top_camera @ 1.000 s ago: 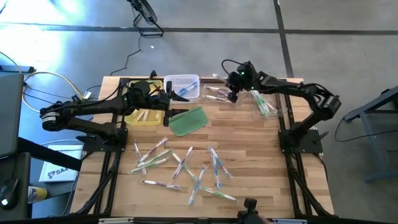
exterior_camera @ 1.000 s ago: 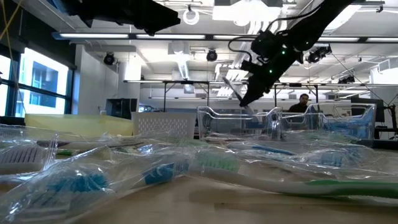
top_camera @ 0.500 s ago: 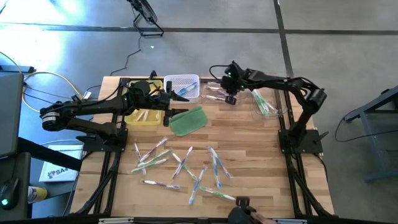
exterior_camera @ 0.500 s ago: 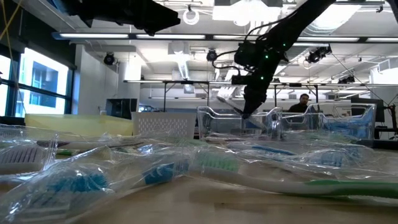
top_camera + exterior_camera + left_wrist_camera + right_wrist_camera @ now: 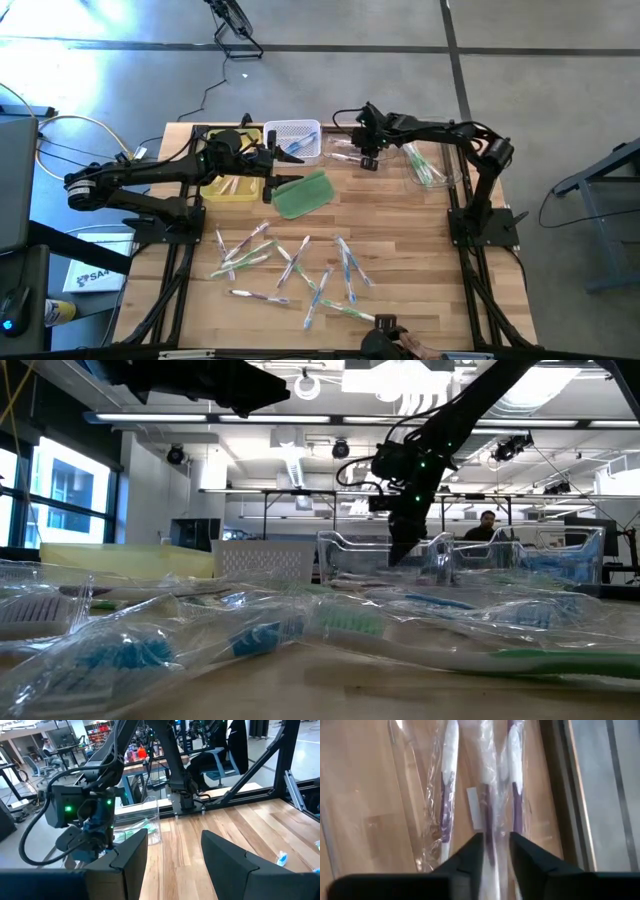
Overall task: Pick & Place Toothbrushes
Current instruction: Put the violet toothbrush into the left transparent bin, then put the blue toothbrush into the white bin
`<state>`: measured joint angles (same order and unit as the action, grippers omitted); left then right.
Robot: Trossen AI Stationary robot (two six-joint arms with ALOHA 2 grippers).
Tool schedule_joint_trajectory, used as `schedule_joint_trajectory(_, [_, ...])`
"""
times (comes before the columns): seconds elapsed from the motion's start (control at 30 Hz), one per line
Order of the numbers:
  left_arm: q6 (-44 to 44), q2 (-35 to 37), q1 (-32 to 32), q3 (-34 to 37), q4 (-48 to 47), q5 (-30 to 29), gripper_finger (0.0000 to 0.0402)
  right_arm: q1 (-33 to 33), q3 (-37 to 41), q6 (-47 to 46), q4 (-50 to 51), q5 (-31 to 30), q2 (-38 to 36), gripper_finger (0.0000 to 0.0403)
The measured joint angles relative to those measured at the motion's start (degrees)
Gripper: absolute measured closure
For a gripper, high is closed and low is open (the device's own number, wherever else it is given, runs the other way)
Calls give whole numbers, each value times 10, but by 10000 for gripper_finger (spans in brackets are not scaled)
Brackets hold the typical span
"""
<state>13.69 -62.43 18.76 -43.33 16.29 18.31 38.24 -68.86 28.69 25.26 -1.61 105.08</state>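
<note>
R gripper (image 5: 363,150) dropped lower over clear tray (image 5: 349,146), purple toothbrushes (image 5: 487,800) beneath, jaws parting

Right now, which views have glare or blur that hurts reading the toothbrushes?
Low view: the nearest wrapped toothbrushes are out of focus and their wrappers shine; ceiling lights blow out above. Right wrist view: film glare over the purple toothbrush between the right gripper fingers. High view: evenly lit, scattered toothbrushes too small for detail. Left wrist view: no toothbrush clearly readable.

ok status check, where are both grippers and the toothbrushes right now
Right gripper low over clear tray, a purple wrapped toothbrush between its parted fingers. Left gripper open, waiting by white basket. Loose toothbrushes scattered mid-table. Nothing blocking.
</note>
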Motion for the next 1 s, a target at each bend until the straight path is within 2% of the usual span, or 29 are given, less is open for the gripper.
schedule_joint_trajectory(0.17, [0,0,0,0,0,0,220,0,0,0,-6,0,-13,250])
schedule_joint_trajectory(0.33, [0,0,0,0,-2,0,220,-8,0,-1,0,0,-45,239])
schedule_joint_trajectory(0.47, [0,0,0,0,-2,0,220,-30,0,-2,5,4,-89,262])
schedule_joint_trajectory(0.6, [1,0,0,0,-2,0,220,-57,0,-27,7,30,-134,303])
schedule_joint_trajectory(0.87, [11,0,0,0,-21,0,220,-75,0,-77,38,128,-177,385])
schedule_joint_trajectory(1.0, [11,0,0,0,-33,2,220,-75,0,-109,79,194,-180,397])
